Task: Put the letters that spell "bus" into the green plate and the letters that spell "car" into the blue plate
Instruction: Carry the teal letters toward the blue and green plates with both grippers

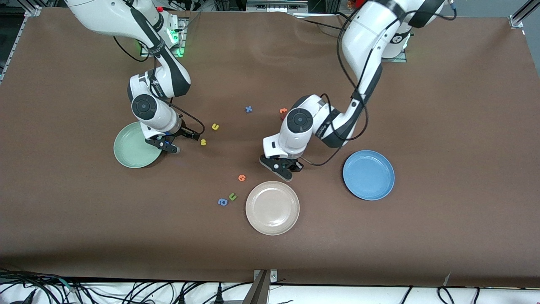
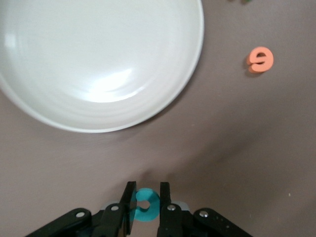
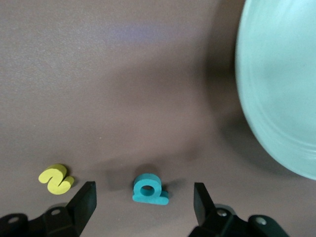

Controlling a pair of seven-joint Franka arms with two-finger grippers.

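My left gripper is shut on a teal "c", low at the table beside the beige-white plate's rim; from the front this gripper hides the letter. A teal "b" lies on the table between the wide-open fingers of my right gripper, untouched. From the front that gripper sits beside the green plate. Close by are a yellow "s" and a yellow "u". The blue plate, with nothing in it, lies toward the left arm's end.
The beige-white plate lies nearest the front camera. An orange letter, a green "u" and a blue "a" lie beside it. A blue "x" and another orange letter lie nearer the bases.
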